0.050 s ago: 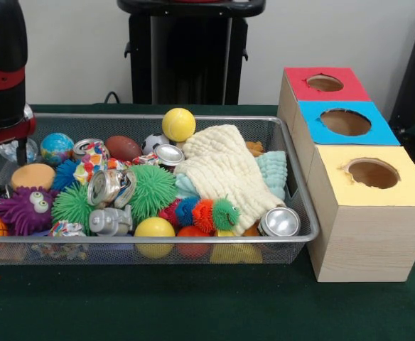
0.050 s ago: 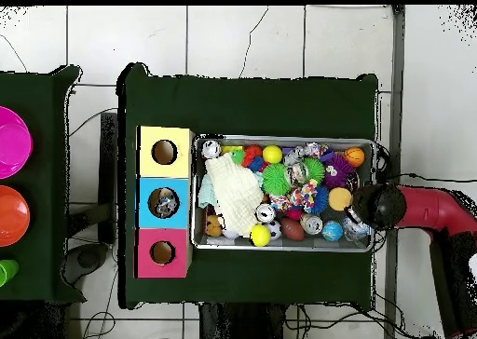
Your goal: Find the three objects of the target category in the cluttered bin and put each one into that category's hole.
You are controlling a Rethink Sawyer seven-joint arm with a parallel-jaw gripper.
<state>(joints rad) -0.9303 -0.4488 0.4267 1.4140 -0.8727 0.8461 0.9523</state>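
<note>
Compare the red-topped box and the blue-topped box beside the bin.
The red-topped box has a smaller round hole than the blue-topped box. In the overhead view the blue-topped box's hole shows something shiny inside, while the red-topped box's hole looks dark. The blue-topped box sits in the middle of the row; the red-topped box sits at its end. Both are light wood boxes with one hole on top.

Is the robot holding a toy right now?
No. The tool hangs over the bin's end, and its jaws are open.
</note>
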